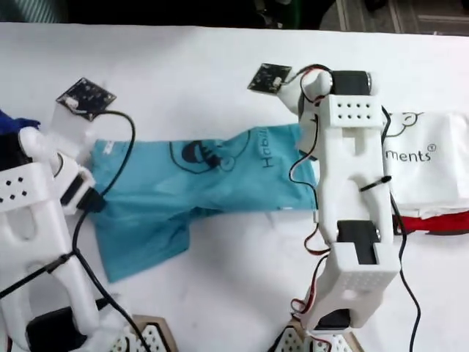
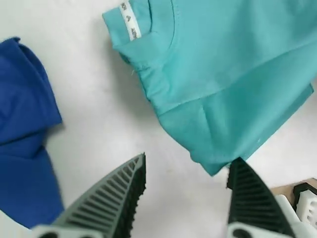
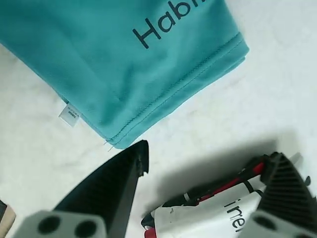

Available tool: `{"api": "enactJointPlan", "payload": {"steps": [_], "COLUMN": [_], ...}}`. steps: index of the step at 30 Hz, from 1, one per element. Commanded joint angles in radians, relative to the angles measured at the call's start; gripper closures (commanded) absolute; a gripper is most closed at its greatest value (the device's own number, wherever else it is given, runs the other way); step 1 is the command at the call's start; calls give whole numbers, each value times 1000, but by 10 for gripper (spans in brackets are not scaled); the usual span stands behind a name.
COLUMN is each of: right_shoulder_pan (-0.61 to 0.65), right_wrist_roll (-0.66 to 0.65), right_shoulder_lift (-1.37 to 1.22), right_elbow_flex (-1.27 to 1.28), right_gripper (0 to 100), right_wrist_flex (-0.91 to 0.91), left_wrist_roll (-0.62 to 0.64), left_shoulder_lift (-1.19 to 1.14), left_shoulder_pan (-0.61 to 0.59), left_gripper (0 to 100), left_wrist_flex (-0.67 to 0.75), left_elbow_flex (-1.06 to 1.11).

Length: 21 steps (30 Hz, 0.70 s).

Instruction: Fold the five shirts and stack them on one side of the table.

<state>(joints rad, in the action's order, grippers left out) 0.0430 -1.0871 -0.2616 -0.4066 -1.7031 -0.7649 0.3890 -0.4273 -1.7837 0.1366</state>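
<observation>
Your left gripper (image 2: 189, 162) hangs spread wide over bare table (image 1: 220, 66), holding nothing, with the sleeve (image 2: 223, 124) corner of the teal shirt (image 2: 237, 59) just beside its fingertips. Your right gripper (image 3: 210, 153) is spread just as wide and also empty. It sits over the strip of table between that shirt's hem (image 3: 188, 84) and the stack (image 3: 208, 218). In the high view the teal shirt (image 1: 212, 183) lies across the middle of the frame, collar end to the left and hem to the right, with one sleeve (image 1: 139, 235) flopped toward the lower left. The stack (image 1: 429, 165) sits at the right edge, white shirt on top and a red layer (image 1: 432, 222) under it. A blue shirt (image 1: 15, 123) waits at the left edge. You look to be midway through the task, working on the teal shirt's fold. Next, lower each gripper onto its own end of the cloth and pinch only the top layer. Tuck the loose sleeve in first, so the fold is square before it goes onto the stack.
</observation>
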Motion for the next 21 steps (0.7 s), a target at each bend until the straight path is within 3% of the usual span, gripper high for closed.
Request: {"api": "enactJointPlan", "payload": {"steps": [1,8,16,21], "right_shoulder_pan": [4,-1,62,113], "right_wrist_roll": [8,17,129,241], "right_shoulder_lift": [45,-10,-51,-96], "right_elbow_flex": [-34,-34,-35,-43], "right_gripper": [640,640,639,640], "right_wrist_flex": [-7,-8,-7,39], "left_wrist_roll": [-61,-77,11,176], "left_shoulder_lift": [33,33,25,24], "left_shoulder_pan": [-25,-30,-35,-15], "left_gripper": [713,714,712,714], "left_wrist_flex": [-3,-3,2,89], "left_elbow_flex": [21,77,107,121]}}
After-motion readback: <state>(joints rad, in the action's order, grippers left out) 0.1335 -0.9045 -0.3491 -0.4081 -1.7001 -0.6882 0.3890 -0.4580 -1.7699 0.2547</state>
